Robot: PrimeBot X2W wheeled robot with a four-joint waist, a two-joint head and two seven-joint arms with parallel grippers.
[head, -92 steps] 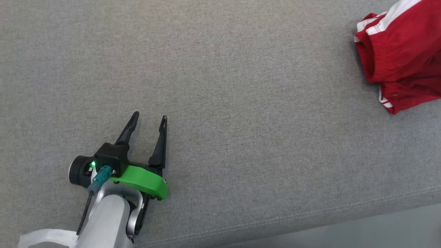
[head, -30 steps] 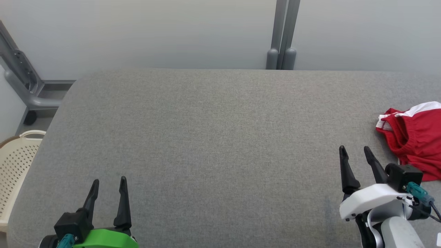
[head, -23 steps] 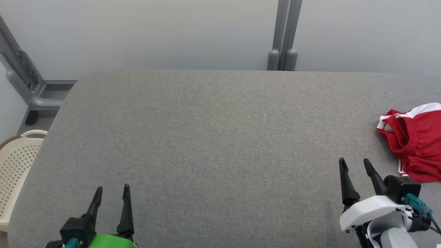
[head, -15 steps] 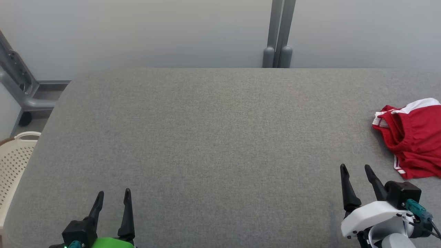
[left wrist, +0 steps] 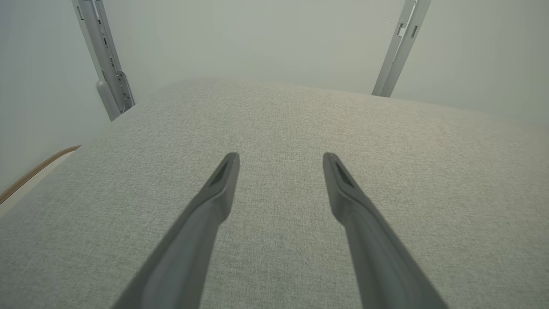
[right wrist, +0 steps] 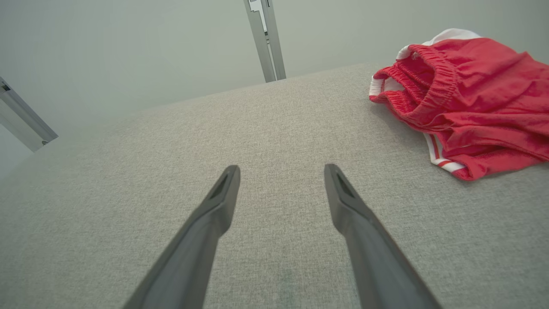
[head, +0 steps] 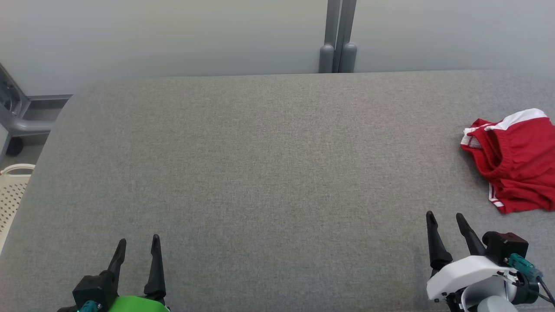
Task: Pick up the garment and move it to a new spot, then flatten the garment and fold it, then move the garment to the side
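Your left hand (head: 138, 238) and right hand (head: 444, 214) gape; garment (head: 518, 160) sits mid-right, basket (head: 13, 187) at left edge, bare surface (head: 260, 173) between.

The left gripper (head: 138, 239) is recorded at lower left of the head view, its two dark fingers (left wrist: 206, 214) spread wide and pointing forward, with nothing held between them. A green wrist housing (head: 134, 304) is noted just behind the finger bases. The right gripper (head: 444, 214) is recorded at lower right, likewise spread and empty, tips leaning slightly toward its left, with a white wrist housing (head: 461, 268) behind the fingers and a black block (head: 505, 247) mounted on its right side.
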